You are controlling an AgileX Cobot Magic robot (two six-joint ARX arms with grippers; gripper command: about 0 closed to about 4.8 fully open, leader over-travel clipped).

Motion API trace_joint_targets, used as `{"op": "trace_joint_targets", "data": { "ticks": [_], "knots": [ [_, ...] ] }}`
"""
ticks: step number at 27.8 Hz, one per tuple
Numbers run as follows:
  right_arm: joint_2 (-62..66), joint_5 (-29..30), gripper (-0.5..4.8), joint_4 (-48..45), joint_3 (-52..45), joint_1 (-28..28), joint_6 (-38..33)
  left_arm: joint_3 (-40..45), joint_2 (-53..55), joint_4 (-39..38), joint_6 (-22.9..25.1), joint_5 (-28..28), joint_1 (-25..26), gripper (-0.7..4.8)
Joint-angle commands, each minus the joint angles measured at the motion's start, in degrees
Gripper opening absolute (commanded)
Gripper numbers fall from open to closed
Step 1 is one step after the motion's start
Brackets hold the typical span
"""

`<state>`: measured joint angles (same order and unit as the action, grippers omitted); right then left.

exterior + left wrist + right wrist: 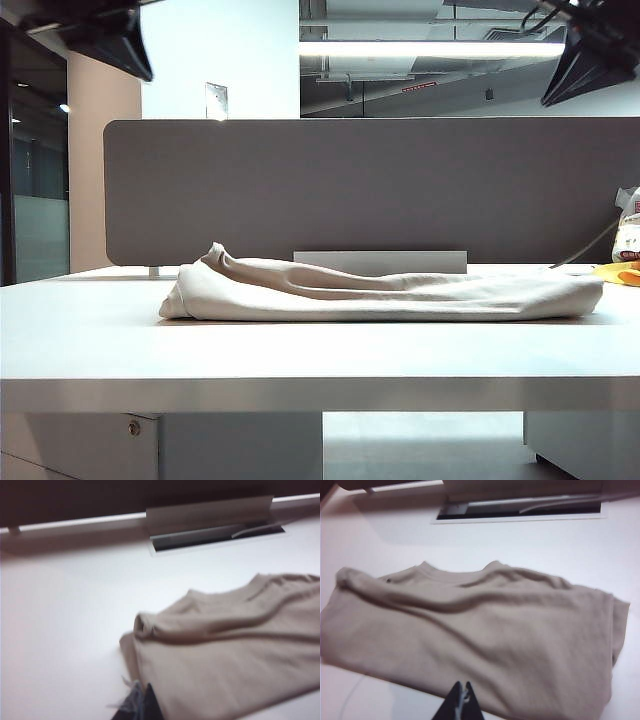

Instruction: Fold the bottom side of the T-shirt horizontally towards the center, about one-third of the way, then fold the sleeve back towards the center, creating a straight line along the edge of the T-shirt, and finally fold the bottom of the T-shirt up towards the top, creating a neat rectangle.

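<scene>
**Shirt lies folded, both pincers up and clear**

The T-shirt (385,293) sits in the middle of the exterior view as a low, long bundle on the white worktop (300,350), stretching from left of centre almost to the right edge. From the right wrist view it reads as a rough rectangle with the collar (455,574) along the far edge and a doubled layer at one end, so the folds look largely done; the top surface carries soft ridges, and whether the sleeve is tucked straight I cannot tell. Little seems left beyond tidying.

The left pincer (140,705) hangs above the shirt's near corner, jaws together, holding nothing. The right pincer (461,705) hovers over the near edge, likewise closed and empty. Behind stands the grey partition (370,185)
</scene>
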<state>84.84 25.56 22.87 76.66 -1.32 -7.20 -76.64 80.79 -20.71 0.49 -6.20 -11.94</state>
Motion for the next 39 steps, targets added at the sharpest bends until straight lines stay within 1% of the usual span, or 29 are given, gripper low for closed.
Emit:
{"op": "trace_joint_targets", "data": {
  "ticks": [1, 5, 7, 11, 16, 18, 21, 25, 29, 33, 36, 39],
  "knots": [
    [-6.6, -0.5, -0.02, -6.7, -7.4, 0.0, -0.5, 6.0, -5.3, 3.3, -0.6, -0.1, 0.0, -0.06],
    [-14.1, -1.7, -0.02, -9.8, -16.4, 0.1, -0.5, 14.4, -12.2, 4.6, -1.4, 0.2, 0.0, -0.06],
    [-17.8, -2.1, -0.02, -11.8, -21.0, 0.1, -0.6, 17.9, -15.2, 4.9, -1.4, 1.2, 0.0, -0.06],
    [-23.3, -2.6, -0.02, -14.3, -28.5, 0.3, -2.9, 24.6, -21.4, 6.0, -2.8, 2.0, 0.0, -0.06],
    [-27.7, -3.2, -0.02, -14.3, -34.1, 1.5, -3.3, 30.3, -28.0, 6.1, -4.8, 2.2, -0.1, -0.06],
    [-29.2, -4.4, -0.02, -14.0, -35.7, 2.6, -3.3, 32.5, -30.8, 6.0, -5.9, 2.6, -0.7, -0.06],
    [-31.4, -5.4, -0.02, -13.9, -37.8, 4.3, -3.5, 36.0, -34.9, 5.8, -6.5, 6.0, -3.0, -0.06],
    [-35.0, -7.5, -0.02, -14.2, -40.8, 5.7, -4.6, 40.6, -39.9, 5.8, -6.5, 8.4, -7.3, -0.06],
    [-40.1, -7.6, -0.02, -14.1, -44.5, 6.0, -4.8, 46.0, -44.9, 5.8, -6.6, 11.1, -12.2, -0.06],
    [-47.1, -7.6, -0.02, -13.8, -50.6, 6.0, -5.0, 51.0, -49.2, 6.0, -6.7, 14.4, -16.4, -0.06],
    [-52.2, -8.0, -0.02, -13.5, -55.7, 6.0, -6.0, 54.9, -52.0, 6.7, -7.0, 15.5, -18.1, -0.06],
    [-57.0, -9.0, -0.02, -13.7, -60.1, 6.0, -8.3, 58.3, -54.3, 6.7, -7.2, 16.1, -18.3, -0.06]
  ]
}}
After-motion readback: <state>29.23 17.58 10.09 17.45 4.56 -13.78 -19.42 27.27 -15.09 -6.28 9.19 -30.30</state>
